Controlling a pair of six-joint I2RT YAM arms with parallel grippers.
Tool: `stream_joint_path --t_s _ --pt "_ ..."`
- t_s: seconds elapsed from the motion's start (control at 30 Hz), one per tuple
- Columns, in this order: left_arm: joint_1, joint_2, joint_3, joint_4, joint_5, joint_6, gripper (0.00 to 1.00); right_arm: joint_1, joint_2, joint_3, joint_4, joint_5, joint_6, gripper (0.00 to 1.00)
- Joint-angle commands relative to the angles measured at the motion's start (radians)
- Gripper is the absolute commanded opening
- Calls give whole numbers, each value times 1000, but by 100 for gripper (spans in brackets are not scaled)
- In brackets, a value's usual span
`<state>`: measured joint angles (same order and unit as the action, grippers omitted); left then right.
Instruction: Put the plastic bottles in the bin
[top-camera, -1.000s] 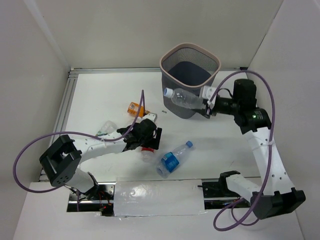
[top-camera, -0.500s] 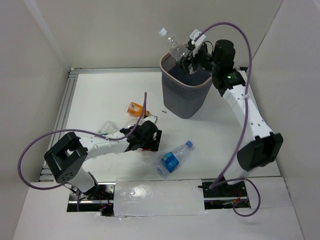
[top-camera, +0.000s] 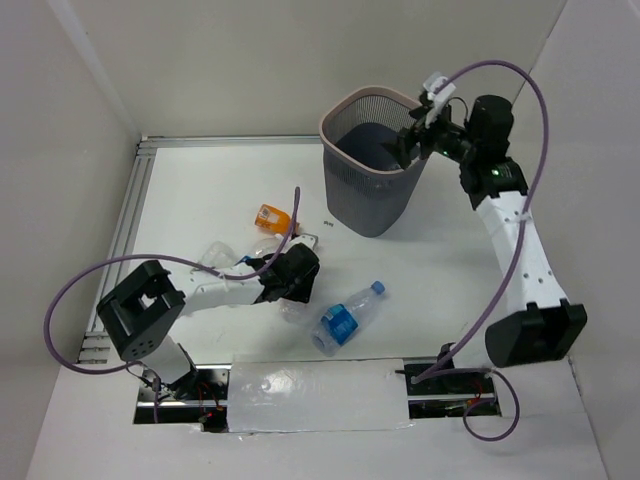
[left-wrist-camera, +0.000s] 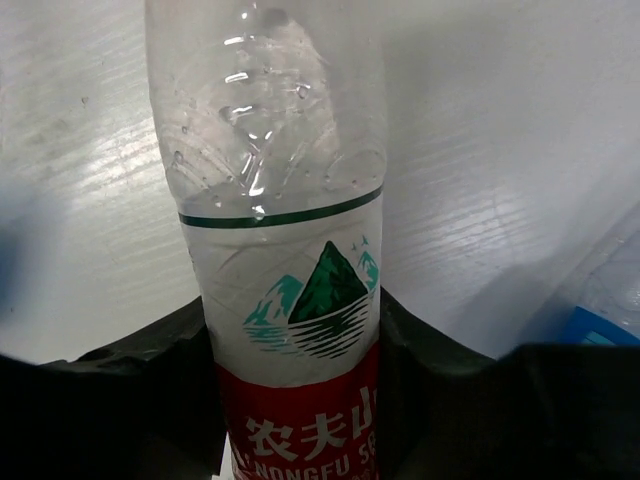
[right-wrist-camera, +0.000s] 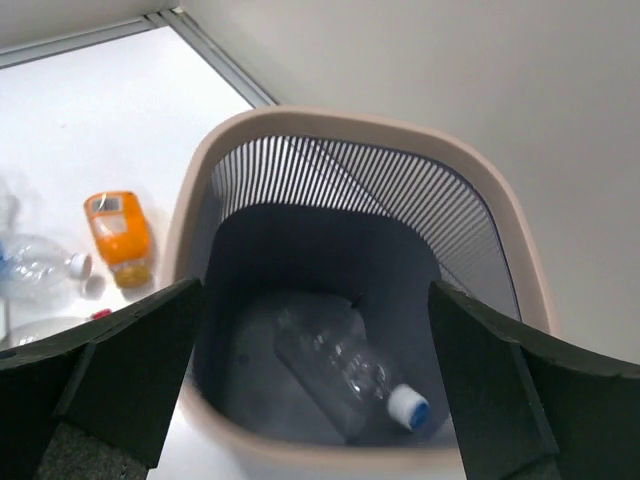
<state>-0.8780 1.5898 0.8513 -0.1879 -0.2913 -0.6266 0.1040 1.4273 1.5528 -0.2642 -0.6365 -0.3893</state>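
Red-labelled clear bottle (left-wrist-camera: 290, 300) sits clamped in the left gripper (top-camera: 290, 285), its long axis running straight out from the wrist, with a blue-labelled bottle (top-camera: 345, 318) lying just to its right. Beyond, to the far right, stands the bin (top-camera: 365, 205) with a white-capped bottle (right-wrist-camera: 350, 375) inside; the right gripper (top-camera: 413, 148) hangs over its rim, spread wide and empty.

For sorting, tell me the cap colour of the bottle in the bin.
White cap, bluish edge; best in right wrist view.

White table (top-camera: 200, 190) under mesh bin (top-camera: 370, 205), orange bottle (top-camera: 268, 215), blue-labelled bottle (top-camera: 345, 318) and clear bottle (top-camera: 215, 254).
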Motion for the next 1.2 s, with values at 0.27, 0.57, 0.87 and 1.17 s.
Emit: stream_joint_path --t_s 0.27,0.57,0.87,1.17 --pt "-30 -315 300 -62 -11 143 25 -250 -333 -307 -581 -473 -619 27" --pt "77 -116 766 206 155 312 18 -224 -539 -690 -676 -413 -1019 85" --pt "168 309 1097 551 132 237 46 -152 -542 -767 -606 -393 -1028 94" --pt "168 561 1422 404 81 280 99 -81 -482 -826 -586 -439 -1256 100"
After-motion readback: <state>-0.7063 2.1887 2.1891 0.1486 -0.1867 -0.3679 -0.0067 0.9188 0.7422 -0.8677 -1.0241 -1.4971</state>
